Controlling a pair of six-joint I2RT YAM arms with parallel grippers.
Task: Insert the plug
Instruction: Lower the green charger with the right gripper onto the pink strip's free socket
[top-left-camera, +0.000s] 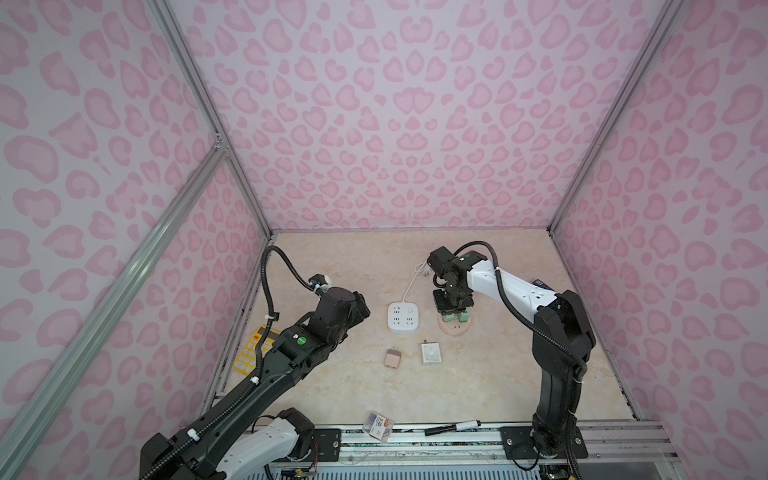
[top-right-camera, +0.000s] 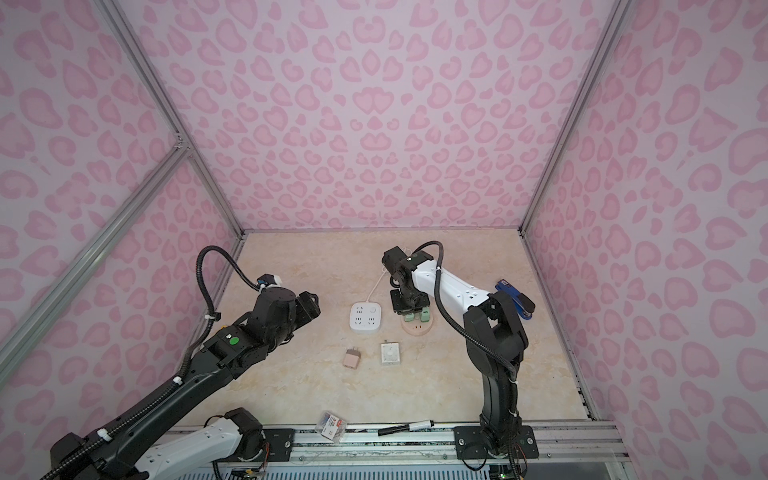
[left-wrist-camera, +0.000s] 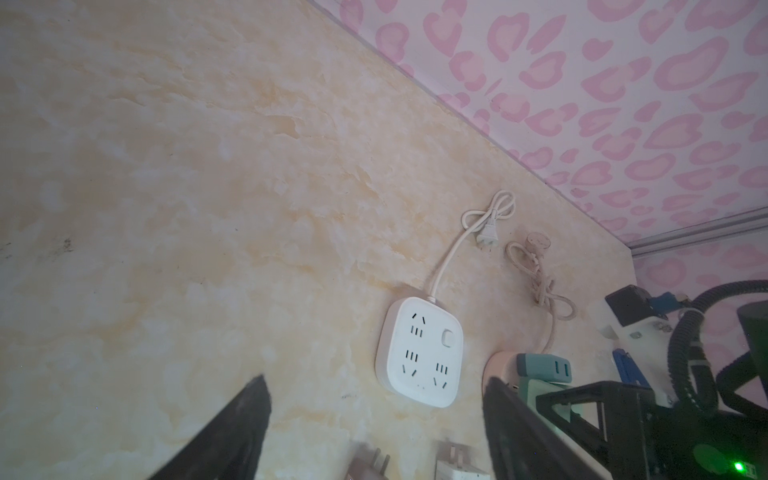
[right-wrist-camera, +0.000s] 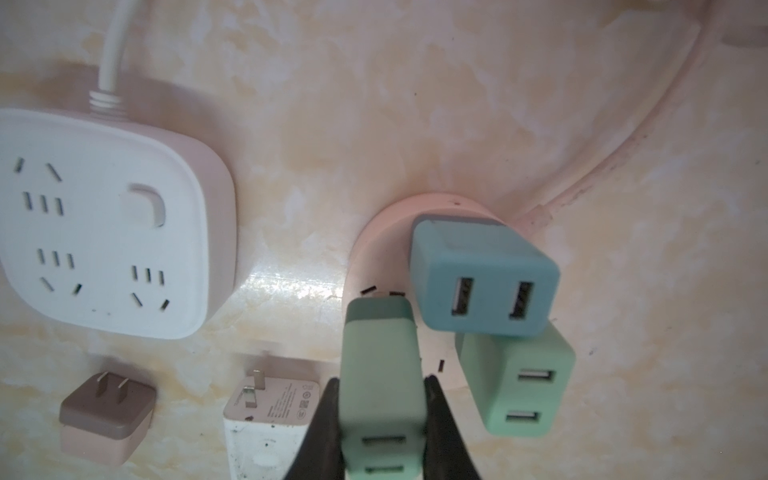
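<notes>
While right tool (right-wrist-camera: 382, 382) grips mint-green plug (right-wrist-camera: 378, 353), rounded body, two USB ports (right-wrist-camera: 382, 439), left tool (left-wrist-camera: 376, 379) spread, empty.

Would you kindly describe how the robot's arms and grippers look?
The left arm and right arm are black with white segments, ribbed black cables and a green dot each. The left gripper and right gripper have dark tapering fingers.

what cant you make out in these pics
- Prongs of the mint-green USB charger in the right tool: hidden by its own body in the right wrist view, so insertion into the round pink socket base is unclear.
- Print on the white square adapter: too small, right wrist view.
- Yellow buttoned object: mostly under the left arm in a top view.
</notes>
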